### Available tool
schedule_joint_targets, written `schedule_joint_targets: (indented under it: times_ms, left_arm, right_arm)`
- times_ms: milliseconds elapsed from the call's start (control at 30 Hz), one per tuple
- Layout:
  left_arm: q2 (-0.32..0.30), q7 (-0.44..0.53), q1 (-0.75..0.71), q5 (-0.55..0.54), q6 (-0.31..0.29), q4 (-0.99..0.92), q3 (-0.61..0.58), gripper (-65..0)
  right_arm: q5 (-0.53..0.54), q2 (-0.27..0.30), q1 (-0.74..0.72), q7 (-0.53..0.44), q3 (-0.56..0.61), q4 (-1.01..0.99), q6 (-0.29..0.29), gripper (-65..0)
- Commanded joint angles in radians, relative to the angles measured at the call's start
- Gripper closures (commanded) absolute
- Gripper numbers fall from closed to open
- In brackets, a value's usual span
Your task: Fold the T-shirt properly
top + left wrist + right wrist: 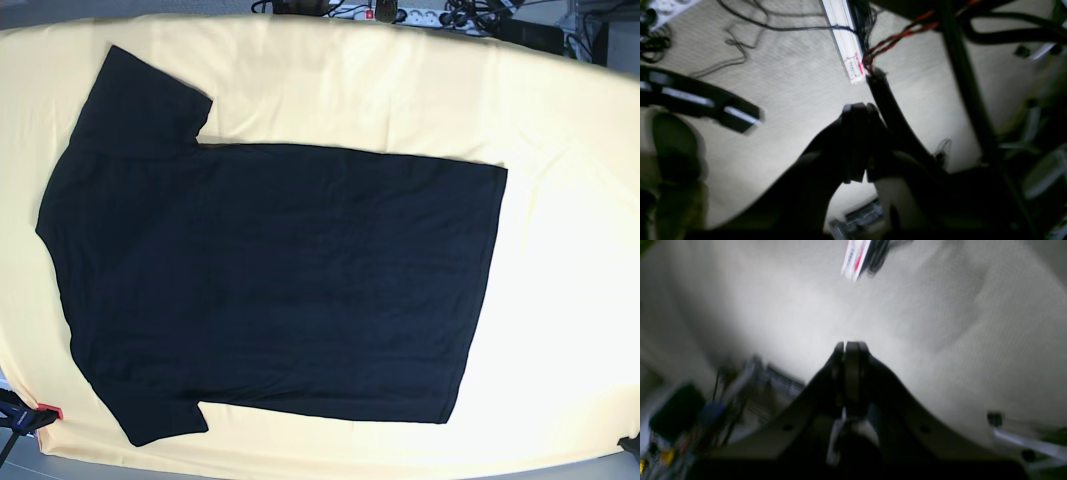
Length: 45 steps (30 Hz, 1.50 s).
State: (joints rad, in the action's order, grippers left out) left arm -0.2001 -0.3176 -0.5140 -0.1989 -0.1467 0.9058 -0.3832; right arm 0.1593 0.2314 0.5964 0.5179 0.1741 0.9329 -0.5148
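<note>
The black T-shirt (270, 270) lies flat and spread out on the pale yellow cloth (560, 200), plain side up, collar end at the left, hem at the right, both short sleeves out. Neither arm shows in the base view. My left gripper (858, 108) is shut and empty, looking at a grey floor. My right gripper (850, 346) is shut and empty too, above the same kind of floor. The T-shirt does not show in either wrist view.
Cables and a power strip (420, 14) lie beyond the table's far edge. In the left wrist view a white strip (845, 40), red and black wires (897, 38) and a dark frame leg (960, 73) cross the floor. A red-tipped clamp (30, 415) sits at the near left corner.
</note>
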Motion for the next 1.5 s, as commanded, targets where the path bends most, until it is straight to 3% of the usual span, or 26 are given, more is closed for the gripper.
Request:
schedule_joint_targets:
  times_ms: [0,100,167,300,433,533,667,767,933,1033,1200,1267,1333,1467]
  left_arm:
    - [-0.026,-0.025,-0.053,-0.002,-0.017,0.056,-0.015,0.0]
    - [-0.111,-0.052,-0.161,-0.001,-0.017,0.236,-0.022,0.0]
    - [-0.175,-0.051,-0.232,0.0,-0.01,0.365,-0.021,0.0]
    - [-0.318,-0.055,-0.375,0.049,0.115,0.64,-0.015,0.0]
    - [-0.428,-0.053,-0.523,0.169,0.196,0.908,0.058,0.0]
    - [-0.475,-0.054,-0.614,0.251,0.196,1.073,0.148,0.0]
    - [-0.521,-0.054,-0.689,0.27,0.196,1.265,0.306,0.0]
    - [-0.549,-0.056,-0.699,0.27,0.196,1.363,0.426,0.0]
    - [-0.569,-0.003,-0.695,0.308,0.195,1.39,0.593,0.0]
    - [-0.58,0.014,-0.631,0.306,0.153,1.389,0.646,0.0]
    - [-0.675,0.054,-0.486,0.323,0.062,1.331,0.651,0.0]
    - [-0.709,0.109,-0.431,0.33,0.031,1.282,0.651,0.0]
    - [-0.745,0.193,-0.365,0.329,-0.043,1.219,0.651,0.0]
    - [-0.825,0.379,-0.23,0.314,-0.284,1.088,0.637,-33.6]
  right_arm:
    - [0.005,0.028,0.058,0.023,-0.002,0.058,-0.01,0.0]
    - [0.005,0.079,0.19,0.045,-0.002,0.27,-0.007,0.0]
    - [0.005,0.116,0.281,0.049,-0.002,0.423,0.026,0.0]
    - [-0.035,0.21,0.442,0.052,-0.006,0.724,0.126,0.0]
    - [-0.183,0.29,0.571,0.054,-0.007,0.978,0.261,0.0]
    - [-0.275,0.314,0.646,0.078,-0.007,1.12,0.331,0.0]
    - [-0.385,0.357,0.712,0.132,-0.029,1.274,0.416,0.0]
    - [-0.404,0.385,0.713,0.13,-0.092,1.353,0.46,0.0]
    - [-0.401,0.385,0.713,0.102,-0.262,1.395,0.549,0.0]
    - [-0.367,0.385,0.688,0.032,-0.355,1.395,0.507,0.0]
    - [-0.192,0.384,0.547,-0.06,-0.405,1.395,0.286,0.0]
    - [-0.129,0.384,0.499,-0.063,-0.404,1.395,0.247,0.0]
    - [-0.08,0.383,0.454,-0.063,-0.404,1.395,0.232,0.0]
    - [-0.011,0.367,0.393,-0.064,-0.404,1.395,0.2,0.0]
